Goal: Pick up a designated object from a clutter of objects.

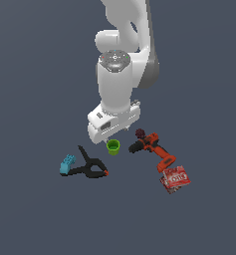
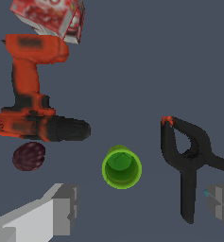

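Observation:
The lime-green cup (image 1: 113, 146) stands upright on the floor, opening up, in the middle of the clutter. In the wrist view the cup (image 2: 121, 168) lies close to the line between my two fingers, nearer to one grey finger (image 2: 61, 208) than to the other (image 2: 222, 203). My gripper (image 1: 117, 135) hovers just above the cup, open and empty; in the wrist view the gripper (image 2: 142, 208) has its jaws wide apart. Nothing touches the cup.
A black spring clamp (image 1: 92, 167) (image 2: 189, 156) and a light-blue brick (image 1: 67, 165) lie at the exterior view's left of the cup. An orange-black drill (image 1: 152, 149) (image 2: 30, 94), a dark berry (image 1: 140, 133) (image 2: 29, 156) and a red box (image 1: 175, 178) (image 2: 49, 14) lie at its right.

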You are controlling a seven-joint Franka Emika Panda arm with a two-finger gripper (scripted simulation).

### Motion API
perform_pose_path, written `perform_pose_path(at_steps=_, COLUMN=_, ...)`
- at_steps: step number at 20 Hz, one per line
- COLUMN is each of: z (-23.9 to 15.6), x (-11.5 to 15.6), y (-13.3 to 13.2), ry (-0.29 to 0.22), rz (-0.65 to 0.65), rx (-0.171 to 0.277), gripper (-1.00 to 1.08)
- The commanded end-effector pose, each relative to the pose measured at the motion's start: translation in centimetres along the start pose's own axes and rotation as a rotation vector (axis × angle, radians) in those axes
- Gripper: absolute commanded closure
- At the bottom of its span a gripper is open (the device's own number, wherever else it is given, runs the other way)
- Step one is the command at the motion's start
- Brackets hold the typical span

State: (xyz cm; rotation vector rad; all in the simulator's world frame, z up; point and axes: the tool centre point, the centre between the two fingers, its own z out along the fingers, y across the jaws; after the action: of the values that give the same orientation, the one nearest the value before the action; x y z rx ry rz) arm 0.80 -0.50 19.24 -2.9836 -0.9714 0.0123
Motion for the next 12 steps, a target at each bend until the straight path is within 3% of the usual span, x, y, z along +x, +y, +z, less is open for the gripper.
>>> perform_pose_path(at_steps=1, z=1.1, x=-0.3, y=0.1, ry=0.0, rz=-0.066, rx=-0.002, gripper=-0.92)
perform_pose_path(at_steps=12, z=5.9, x=-1.6, y=0.1, ry=0.0, rz=-0.348, rx=-0.006, gripper=-0.92)
